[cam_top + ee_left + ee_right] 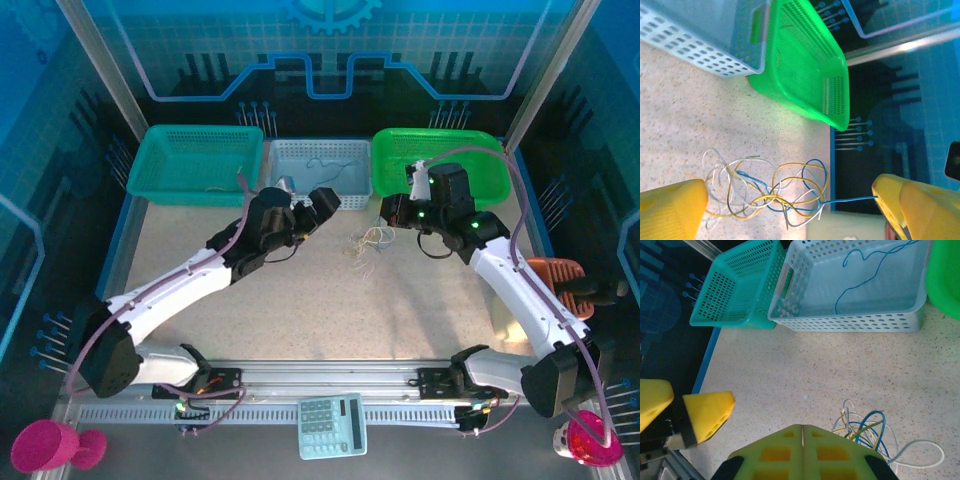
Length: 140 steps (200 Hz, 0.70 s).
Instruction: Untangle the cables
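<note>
Cables (365, 243), thin curly strands of blue, cream and yellow-orange, lay as one loose clump on the table (300, 300) near its middle. The left gripper (322, 203) was at about 10 o'clock from them and the right gripper (388, 212) at about 1 o'clock. The clump probably sat there, between the two arms, so that either could reach it.

Three baskets lined the 12 o'clock edge: a teal basket (195, 165), a pale basket (320, 168) and a green basket (435, 160). A single blue wire (865, 270) lay alone in the pale basket, which suggested that freed strands were meant to be dropped there.

In the left wrist view the left gripper (790, 200) stood with its jaws fully apart. Its yellow fingers (670, 210) straddled the cables (770, 190) and held nothing. One blue strand ran toward 3 o'clock up to the fingertips of the right gripper. This posture read as an approach for a pinch not yet made.

In the right wrist view the right gripper (802, 450) had its fingers (775, 452) pressed together along a closed seam, with nothing visible between them. The cables (870, 430) lay just beside it at about 2 o'clock, joined to the fingers by a blue strand.
</note>
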Motion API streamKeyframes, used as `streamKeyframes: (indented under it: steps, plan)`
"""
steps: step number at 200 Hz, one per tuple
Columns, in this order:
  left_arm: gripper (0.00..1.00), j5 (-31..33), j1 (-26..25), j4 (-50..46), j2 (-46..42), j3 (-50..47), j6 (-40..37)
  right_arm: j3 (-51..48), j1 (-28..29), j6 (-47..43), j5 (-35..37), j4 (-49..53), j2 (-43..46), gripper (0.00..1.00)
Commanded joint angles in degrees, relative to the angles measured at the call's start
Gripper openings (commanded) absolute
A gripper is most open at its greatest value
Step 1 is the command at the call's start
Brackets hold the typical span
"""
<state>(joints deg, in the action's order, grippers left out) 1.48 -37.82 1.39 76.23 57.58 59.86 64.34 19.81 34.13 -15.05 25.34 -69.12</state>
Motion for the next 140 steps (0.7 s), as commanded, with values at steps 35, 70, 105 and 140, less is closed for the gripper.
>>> streamKeyframes:
  steps: [35,70,105,140]
  plan:
    - [0.99,-13.6,-0.7,11.0,5.9,-2.8,-37.0,2.0,0.1,0.1,-2.9,-2.1,-1.8,0.00]
    - [0.94,-19.3,-1.2,16.8,9.9,-2.5,-40.3,2.1,0.9,0.0,-3.0,-2.2,-2.5,0.00]
    - [0.85,-19.8,-1.9,18.5,14.4,0.1,-39.8,2.0,1.9,0.8,-3.0,-3.1,-2.5,0.00]
    - [0.80,-19.1,-1.9,23.5,17.9,0.6,-38.3,2.2,3.0,1.4,-3.0,-3.6,-2.6,0.00]
